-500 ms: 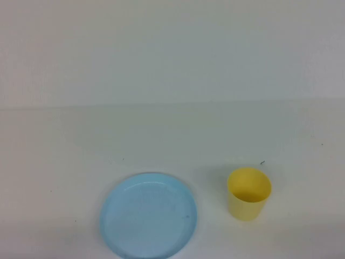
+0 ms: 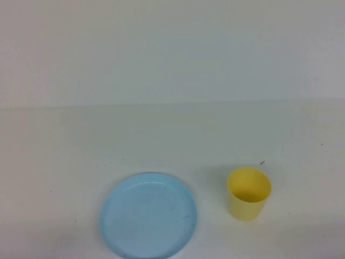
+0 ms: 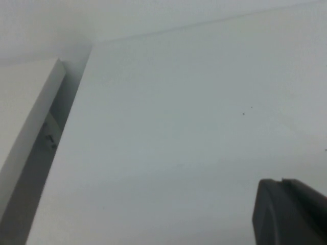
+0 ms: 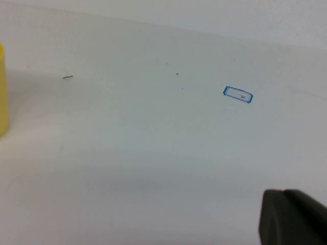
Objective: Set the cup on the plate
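The yellow cup (image 2: pixel 248 193) stands upright on the white table, to the right of the light blue plate (image 2: pixel 149 215) and apart from it. The plate lies flat near the front edge and holds nothing. Neither arm shows in the high view. In the left wrist view my left gripper (image 3: pixel 281 180) shows as one dark block with its fingertips together, over bare table. In the right wrist view my right gripper (image 4: pixel 283 191) looks the same, shut and empty, well away from the cup, whose yellow side (image 4: pixel 2 92) shows at the picture's edge.
A small blue-outlined rectangle (image 4: pixel 237 95) is marked on the table near the right gripper. The left wrist view shows the table's edge and a white panel (image 3: pixel 25 117) beyond a dark gap. A wall line runs across the back (image 2: pixel 172 103).
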